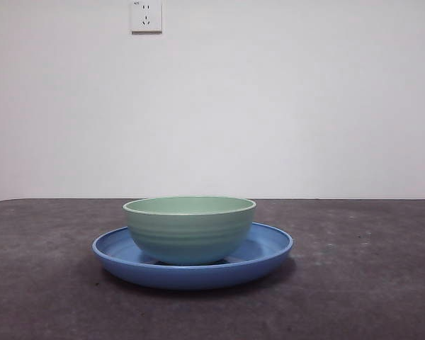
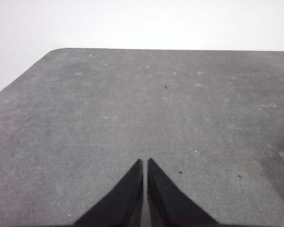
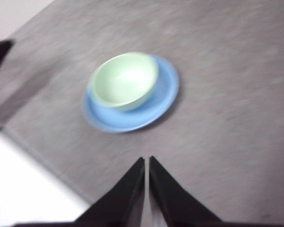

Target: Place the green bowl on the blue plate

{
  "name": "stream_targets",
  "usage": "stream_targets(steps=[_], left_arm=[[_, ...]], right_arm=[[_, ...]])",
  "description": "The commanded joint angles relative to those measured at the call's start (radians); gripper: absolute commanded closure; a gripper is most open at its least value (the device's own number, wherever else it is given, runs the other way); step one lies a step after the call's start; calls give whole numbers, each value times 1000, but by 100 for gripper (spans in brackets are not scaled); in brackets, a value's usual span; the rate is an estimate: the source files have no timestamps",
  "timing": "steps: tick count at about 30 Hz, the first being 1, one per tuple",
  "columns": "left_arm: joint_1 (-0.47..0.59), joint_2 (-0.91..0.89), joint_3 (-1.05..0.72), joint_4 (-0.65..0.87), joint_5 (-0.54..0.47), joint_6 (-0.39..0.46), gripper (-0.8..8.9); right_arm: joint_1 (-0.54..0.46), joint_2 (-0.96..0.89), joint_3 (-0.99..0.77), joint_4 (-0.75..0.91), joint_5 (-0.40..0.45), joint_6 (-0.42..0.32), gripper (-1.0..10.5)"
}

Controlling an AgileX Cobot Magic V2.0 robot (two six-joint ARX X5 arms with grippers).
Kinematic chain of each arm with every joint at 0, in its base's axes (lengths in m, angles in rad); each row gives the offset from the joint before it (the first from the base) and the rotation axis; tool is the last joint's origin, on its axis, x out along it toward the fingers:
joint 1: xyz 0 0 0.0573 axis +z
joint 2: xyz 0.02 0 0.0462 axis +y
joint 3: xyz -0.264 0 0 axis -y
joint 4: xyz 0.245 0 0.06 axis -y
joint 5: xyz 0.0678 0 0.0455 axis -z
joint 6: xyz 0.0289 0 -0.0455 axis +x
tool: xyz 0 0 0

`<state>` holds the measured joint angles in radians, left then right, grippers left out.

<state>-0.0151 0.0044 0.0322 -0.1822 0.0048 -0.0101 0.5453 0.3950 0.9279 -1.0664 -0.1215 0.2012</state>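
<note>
Right gripper (image 3: 146, 161) is hanging above the table (image 3: 227, 118) with jaws pressed together, gripping nothing, well apart from the dishes. Left gripper (image 2: 145, 163) is likewise closed and empty over bare table. Bowl (image 1: 189, 228) is sitting upright inside the plate (image 1: 269, 253), slightly off center, plate resting flat on the table.

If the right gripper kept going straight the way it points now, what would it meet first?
Probably the near rim of the blue plate, where the green bowl sits. The right gripper, shut and empty, aims roughly that way over the bare table; the picture is blurred and depth is unclear.
</note>
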Motion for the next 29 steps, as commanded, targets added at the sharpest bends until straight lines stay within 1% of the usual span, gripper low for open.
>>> stream_targets(steps=[1,2,3,6,10,12,15,20,23,26,29], left_arm=[[2,-1,-20,-7,-5,-2,798],[2,-1,-21,-7,-5,-2,798],[2,-1,-21,-7,-5,-2,798],[2,-1,-20,-7,-5,-2,798],[2,-1,-20,-7,-5,-2,798],[2,-1,-20,-7,-5,-2,798],[2,-1,-21,-7,-5,-2,798],[2,-1,-21,-7,-5,-2,798],[2,-1,-21,-7,-5,-2,798],[2,-1,-20,-7,-5,-2,798],[2,-1,-20,-7,-5,-2,798]], right_arm=[[-85,-39,-31,89,120,-97,935],[-130,-63,-61,139,151,-116,935],[-179,-89,-99,204,159,-128,935],[-311,-172,-238,405,158,-136,935],[-432,-266,-430,623,174,-138,935],[-476,-301,-518,692,152,-132,935],[-509,-334,-632,781,148,-135,935],[-531,-348,-779,917,147,-139,935],[-538,-362,-830,945,144,-161,935],[-547,-374,-865,966,137,-161,935],[-563,-379,-889,966,96,-164,935]])
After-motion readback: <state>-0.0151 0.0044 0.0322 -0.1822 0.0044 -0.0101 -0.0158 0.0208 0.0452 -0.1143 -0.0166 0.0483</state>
